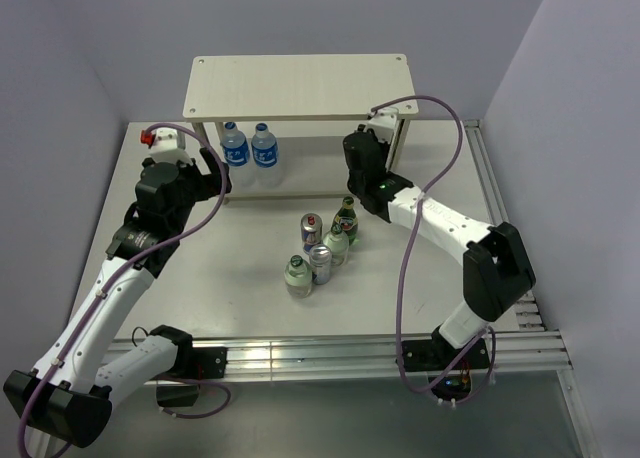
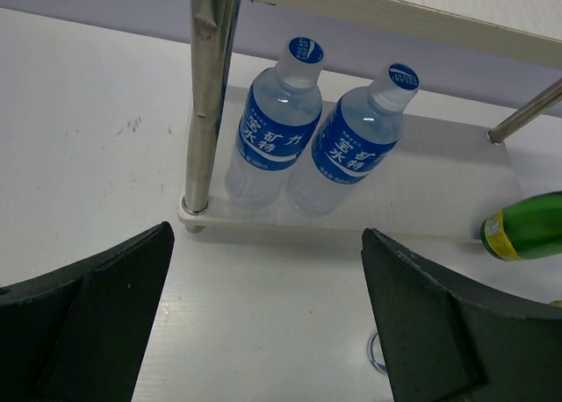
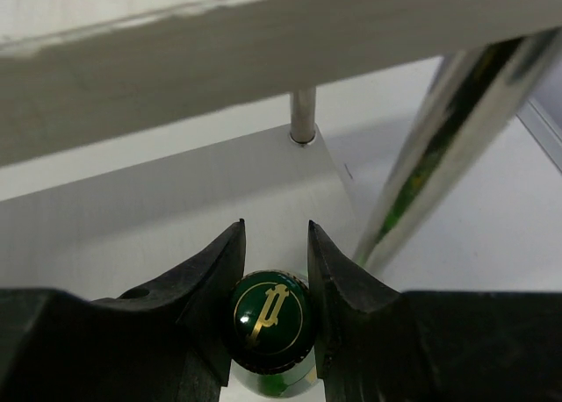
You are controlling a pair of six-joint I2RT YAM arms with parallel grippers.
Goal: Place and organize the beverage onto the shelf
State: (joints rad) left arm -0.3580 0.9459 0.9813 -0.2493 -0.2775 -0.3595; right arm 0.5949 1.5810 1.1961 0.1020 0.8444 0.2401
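From above, the shelf (image 1: 300,86) stands at the far side of the worktop (image 1: 230,298). Two water bottles (image 1: 235,144) stand side by side at the left end of its lower board (image 1: 300,183). The left gripper (image 1: 218,176) sits just in front of them. The right gripper (image 1: 360,150) reaches under the right end of the shelf. Between the arms a loose group waits on the worktop: two cans (image 1: 311,228) and three green-tinted bottles (image 1: 336,244), five items in all.

Seen from the left wrist, the fingers (image 2: 97,305) are spread wide and grasp nothing. Both water bottles are upright on the lower board. A green bottle (image 2: 522,226) shows at the board's right end.

Seen from the right wrist, the fingers (image 3: 206,288) are clenched on the neck of that green bottle, just under its cap. The bottle is over the near right part of the lower board. Whether its base rests there cannot be told.

Assessment: two of eight drinks are shelved, a third is being placed, and five remain. By my estimate the task is roughly a third complete.
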